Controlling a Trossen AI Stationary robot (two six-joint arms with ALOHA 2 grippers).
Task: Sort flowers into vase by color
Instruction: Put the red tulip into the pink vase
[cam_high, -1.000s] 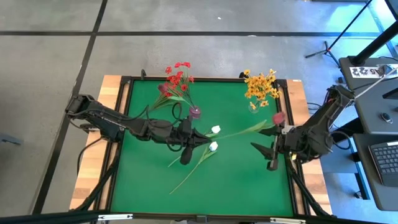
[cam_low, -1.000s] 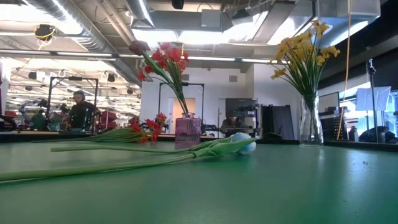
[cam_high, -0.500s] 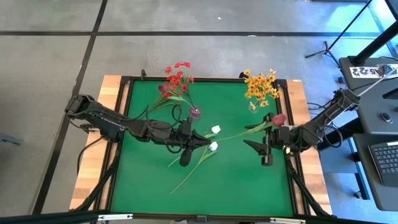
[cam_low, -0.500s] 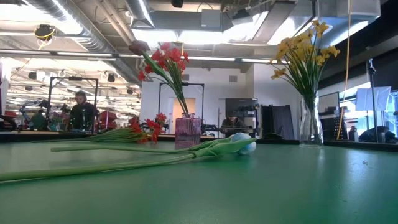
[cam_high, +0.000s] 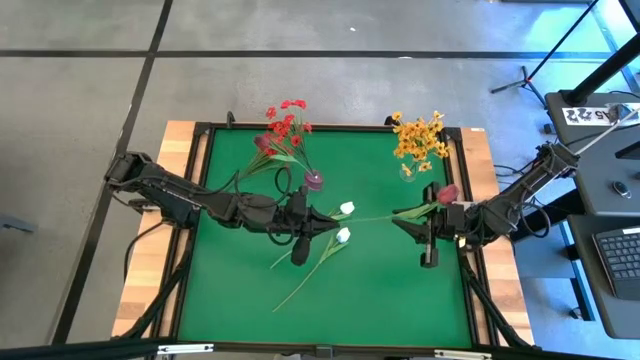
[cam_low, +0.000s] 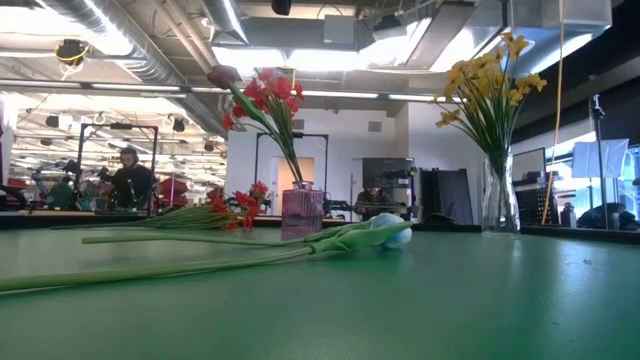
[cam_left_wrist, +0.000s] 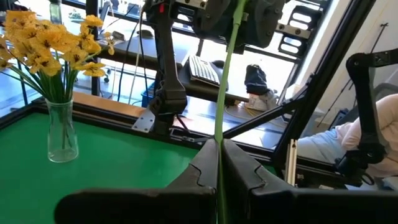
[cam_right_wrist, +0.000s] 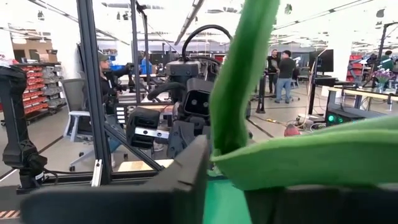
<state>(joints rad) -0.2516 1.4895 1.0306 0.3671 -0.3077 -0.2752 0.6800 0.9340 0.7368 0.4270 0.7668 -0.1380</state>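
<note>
A maroon bud (cam_high: 447, 192) on a long green stem (cam_high: 370, 217) hangs level above the green table, between my two grippers. My left gripper (cam_high: 322, 222) is shut on the stem's lower end, near the table's middle. My right gripper (cam_high: 408, 216) is closing on the stem's leaves (cam_right_wrist: 242, 106), just short of the bud. Two white buds (cam_high: 345, 209) (cam_high: 343, 236) lie on the mat below. A pink vase (cam_high: 313, 180) holds red sprays (cam_low: 265, 95). A clear vase (cam_low: 497, 195) holds yellow sprays (cam_high: 418, 135). A red spray (cam_low: 235, 203) lies on the table beside the pink vase. My left gripper pinches the thin stem (cam_left_wrist: 217, 155) near its lower end between its two fingers (cam_left_wrist: 205, 167). The fingers point level toward the table's right side, roughly along the stem, which runs on toward the right arm, clear of the table. My right gripper has the flower's green leaves (cam_right_wrist: 239, 118) between its two fingers (cam_right_wrist: 186, 174), close below the bud. It comes level from the table's right side. The leaves bunch up in the gap and hide the stem there. The flower is clear of the table.
The white buds' stems (cam_high: 305, 275) run toward the table's near left, under the left gripper. Both vases stand near the far edge. Bare green mat (cam_high: 390, 300) lies at the near right. People and equipment show in the room beyond.
My right gripper has swung toward the table's left and far side, up to the leaves of the held stem, and is closing on them. My left gripper has kept the stem in place.
</note>
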